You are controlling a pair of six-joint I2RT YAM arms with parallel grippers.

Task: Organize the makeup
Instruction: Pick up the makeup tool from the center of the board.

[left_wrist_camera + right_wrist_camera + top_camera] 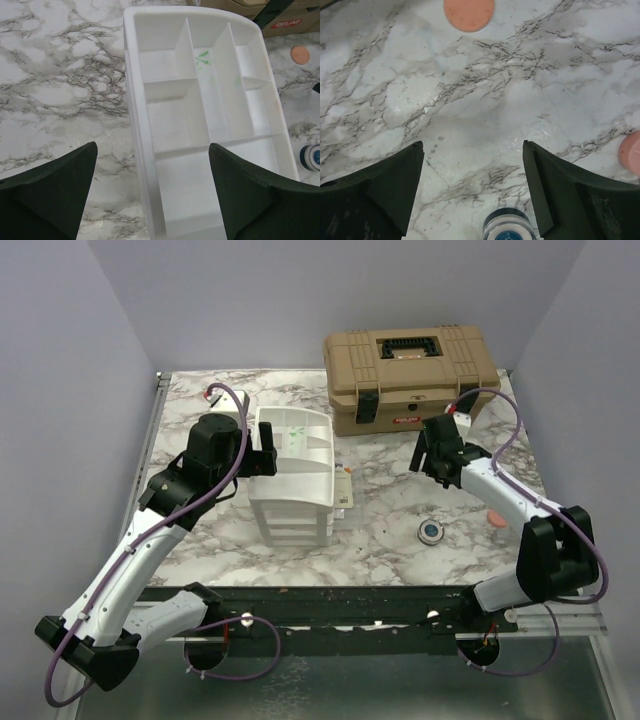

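My left gripper hangs open over the left edge of the white divided tray on top of the drawer unit; the tray's compartments hold only faint green marks. My right gripper is open above bare marble, with nothing between its fingers. The round blue-centred compact stands just below its fingertips. A pink disc lies ahead of it, and another pink disc sits off to the right. A clear palette lies against the drawer unit's right side.
The tan toolbox stands shut at the back right. The marble table ends at a black rail along the near edge, where the arm bases are bolted. Grey walls close in the sides.
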